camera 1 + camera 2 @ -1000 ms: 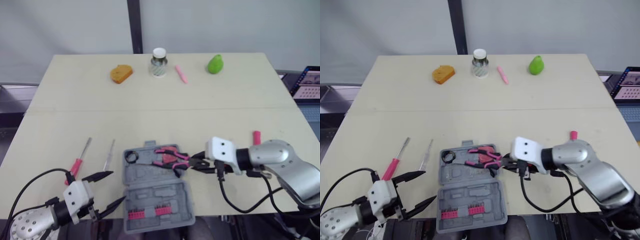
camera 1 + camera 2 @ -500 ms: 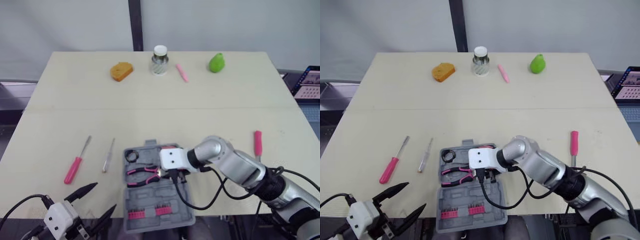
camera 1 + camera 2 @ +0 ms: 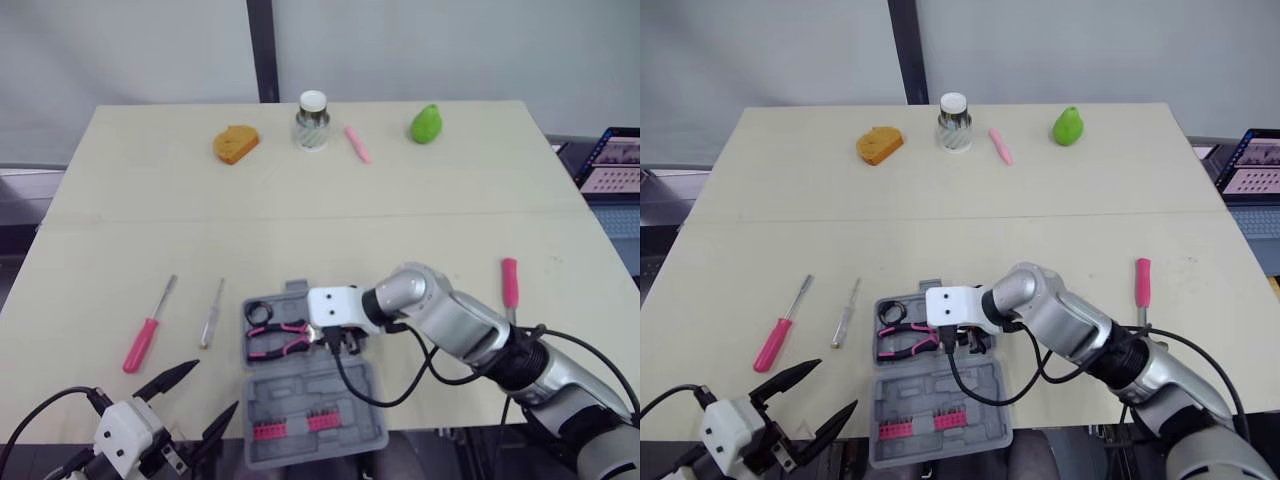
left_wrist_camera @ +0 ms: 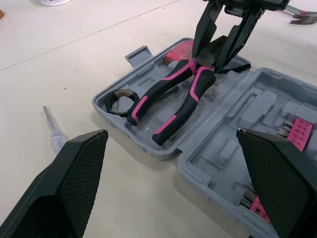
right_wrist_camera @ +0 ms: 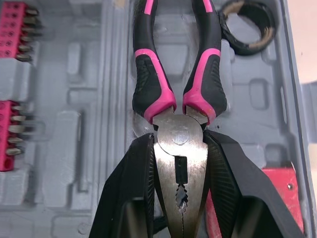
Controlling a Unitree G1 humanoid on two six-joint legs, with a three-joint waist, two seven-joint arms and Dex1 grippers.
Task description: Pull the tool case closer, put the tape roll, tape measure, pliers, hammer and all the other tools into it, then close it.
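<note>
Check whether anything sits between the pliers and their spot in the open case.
Nothing visible does. The right hand grips the pliers by the metal head, with the handles down in the tool case tray. The tape roll sits beside the handle tips, in the tray's corner, not under them.

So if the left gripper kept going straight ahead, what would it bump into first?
The left gripper would probably meet the near wall of the open tool case first, with the pliers lying just inside. Depth is hard to judge.
</note>
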